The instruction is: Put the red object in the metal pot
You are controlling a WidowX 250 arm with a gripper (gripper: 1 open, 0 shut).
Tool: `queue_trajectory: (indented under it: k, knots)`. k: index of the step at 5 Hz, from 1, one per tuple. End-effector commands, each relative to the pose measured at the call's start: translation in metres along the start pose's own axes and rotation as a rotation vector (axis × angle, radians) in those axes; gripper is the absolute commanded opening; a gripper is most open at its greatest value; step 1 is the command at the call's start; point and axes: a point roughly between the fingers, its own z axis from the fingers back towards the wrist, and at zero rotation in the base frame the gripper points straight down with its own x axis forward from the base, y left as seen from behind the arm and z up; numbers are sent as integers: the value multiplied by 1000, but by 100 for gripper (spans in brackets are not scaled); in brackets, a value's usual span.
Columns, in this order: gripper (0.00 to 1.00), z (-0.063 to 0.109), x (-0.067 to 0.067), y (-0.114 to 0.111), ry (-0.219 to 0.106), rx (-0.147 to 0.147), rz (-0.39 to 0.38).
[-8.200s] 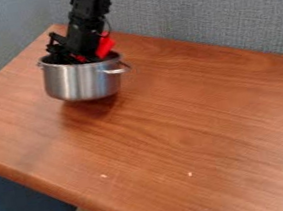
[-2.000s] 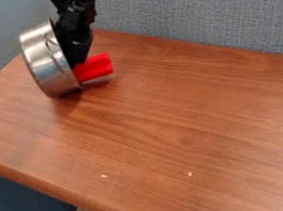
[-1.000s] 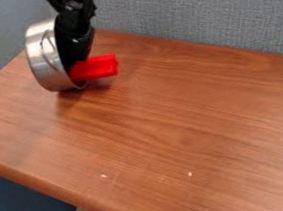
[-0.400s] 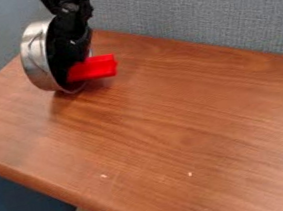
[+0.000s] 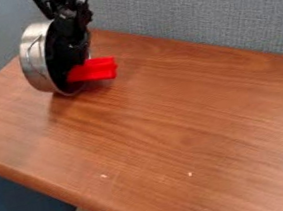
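The metal pot (image 5: 37, 59) is tipped on its side at the back left of the table, its shiny base facing left and its mouth facing right. My black gripper (image 5: 67, 48) comes down from above at the pot's mouth. It looks shut on the rim, holding the pot tilted. The red object (image 5: 95, 71) is at the gripper's fingertips, sticking out of the pot's mouth. The fingertips are dark and partly hidden against the pot.
The wooden table (image 5: 175, 122) stretches to the front and right. Its front edge runs diagonally at lower left. A grey-blue wall (image 5: 210, 6) stands close behind the pot.
The pot has tipped a little further and shifted left with the gripper. The red object has stayed at the gripper's fingertips.
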Motion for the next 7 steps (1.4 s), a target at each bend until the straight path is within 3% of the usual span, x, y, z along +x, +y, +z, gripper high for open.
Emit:
queue_trajectory:
  k: [1,2,3,4,5,6,7]
  knots:
    - [0,-2,-10,-8,-15,28,-71]
    - [0,6,-11,-4,-25,92,-135]
    - [0,20,-25,-11,-39,135,-244]
    - [0,35,-31,-2,-45,187,-365]
    - [0,34,-28,-18,-14,141,-270]
    - [100,29,-23,-30,17,92,-176]
    - [0,11,-28,-16,-5,54,-95]
